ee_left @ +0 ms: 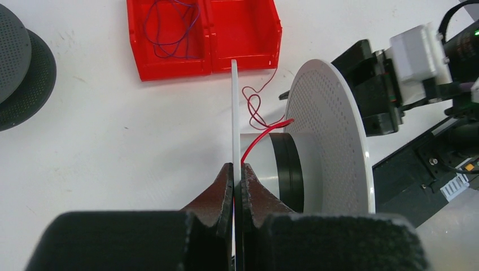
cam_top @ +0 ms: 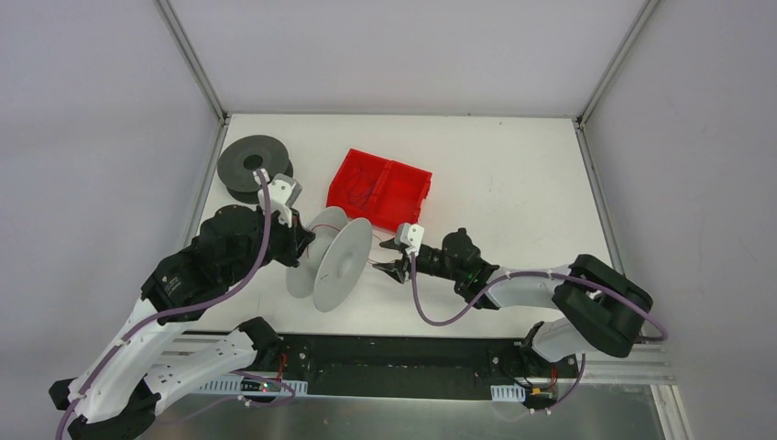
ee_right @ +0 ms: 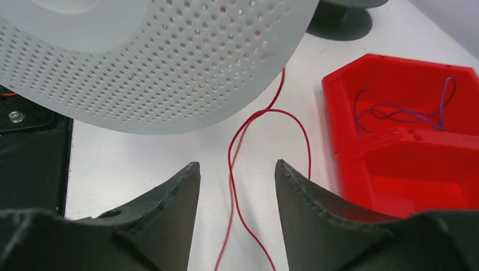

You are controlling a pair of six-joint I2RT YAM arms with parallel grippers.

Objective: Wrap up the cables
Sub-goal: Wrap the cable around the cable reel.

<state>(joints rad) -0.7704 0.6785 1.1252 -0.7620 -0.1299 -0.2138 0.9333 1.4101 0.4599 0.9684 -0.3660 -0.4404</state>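
Note:
A white spool (cam_top: 344,266) is held up on its side over mid-table. My left gripper (cam_top: 300,242) (ee_left: 236,166) is shut on the thin edge of the spool's (ee_left: 327,113) left flange. A red cable (ee_left: 265,129) runs from those jaws over the grey core and curls in the air. My right gripper (cam_top: 392,266) (ee_right: 237,166) is open, just right of the spool's (ee_right: 158,56) perforated flange. The red cable (ee_right: 268,110) hangs looped in the air between its fingers, touching neither. More cables (ee_left: 169,28) (ee_right: 406,113), purple and dark, lie in the red bin.
The red two-compartment bin (cam_top: 380,188) (ee_right: 406,169) stands behind the spool, close to the right gripper's far side. A dark grey spool (cam_top: 255,165) (ee_left: 22,73) lies at the back left. A black rail (cam_top: 394,367) runs along the table's near edge.

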